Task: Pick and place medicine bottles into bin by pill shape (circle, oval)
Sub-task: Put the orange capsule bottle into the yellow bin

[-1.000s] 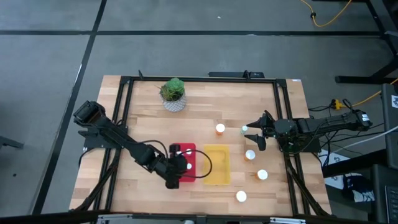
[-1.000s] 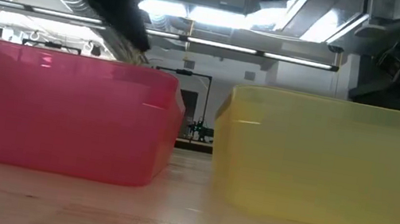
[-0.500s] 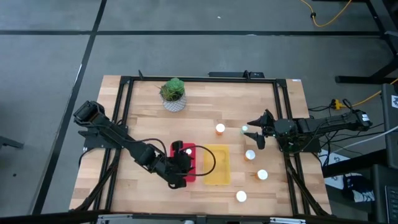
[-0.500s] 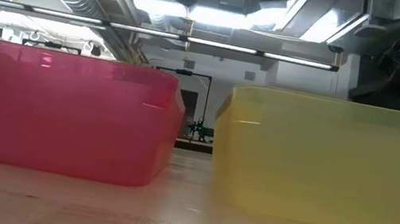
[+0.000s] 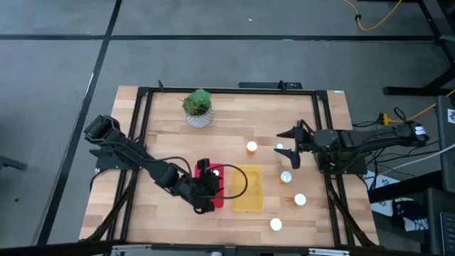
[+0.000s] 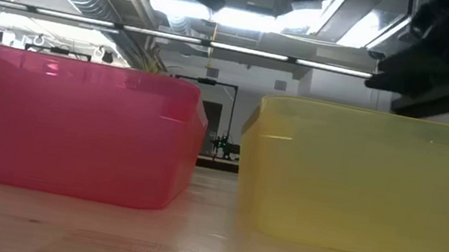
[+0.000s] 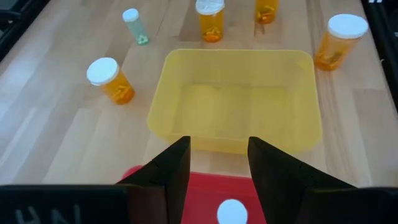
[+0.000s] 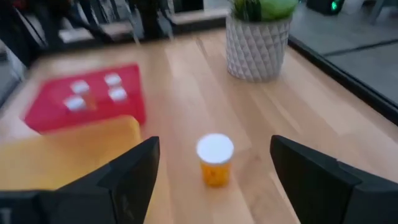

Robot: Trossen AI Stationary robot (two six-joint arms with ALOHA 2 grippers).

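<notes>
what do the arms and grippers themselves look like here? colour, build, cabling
Both arms are dark, jointed segments. The left gripper has two flat black fingers, squared at the tips, with a black cable looping beside the wrist. The right gripper has similar dark, angular fingers; cables trail off its arm's base. White lettering shows on the left wrist housing, unreadable.

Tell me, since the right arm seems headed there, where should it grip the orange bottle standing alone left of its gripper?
Probably the orange bottle is best taken around its body just under the white cap, fingers on opposite sides, coming in level from the right gripper. It stands upright with bare table around it, and the open fingers are not yet around it.
</notes>
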